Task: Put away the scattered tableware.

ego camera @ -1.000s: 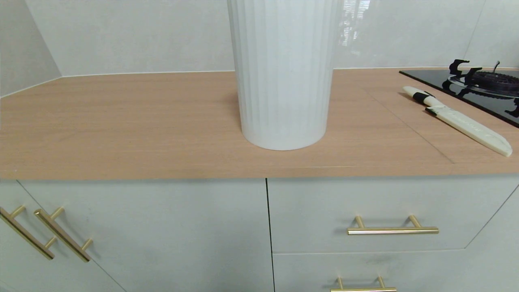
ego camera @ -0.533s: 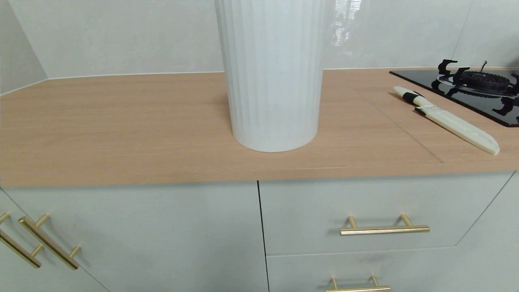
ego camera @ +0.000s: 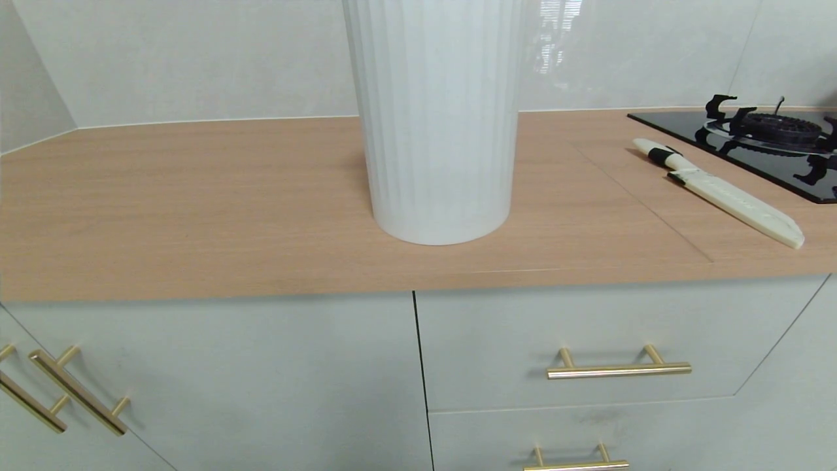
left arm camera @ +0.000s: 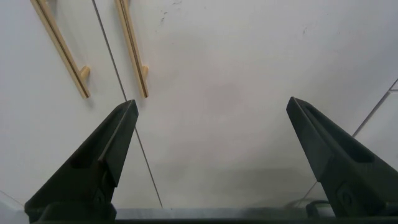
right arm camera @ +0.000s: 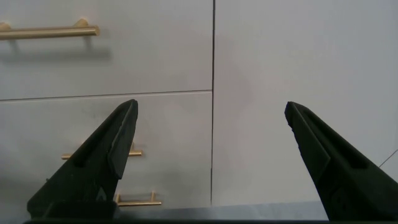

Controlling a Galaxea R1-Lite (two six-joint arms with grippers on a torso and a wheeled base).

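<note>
A cream-white knife (ego camera: pixel 719 192) with a black band on its handle lies flat on the wooden countertop (ego camera: pixel 196 203) at the right, beside the hob. A tall white ribbed container (ego camera: pixel 435 121) stands upright near the middle of the counter. My left gripper (left arm camera: pixel 211 106) hangs open in front of the grey cabinet doors (left arm camera: pixel 236 93), nothing between its fingers. My right gripper (right arm camera: pixel 211 109) is open too, facing the drawer fronts (right arm camera: pixel 106 68), holding nothing.
A black gas hob (ego camera: pixel 765 140) with a pan support fills the counter's far right corner. Below the counter are drawers with brass bar handles (ego camera: pixel 618 369) and, at the left, cabinet doors with brass handles (ego camera: pixel 78 392). A tiled wall backs the counter.
The head camera has shifted a little, so the whole scene has slid to the left in the picture. Knife and container keep their places on the counter.
</note>
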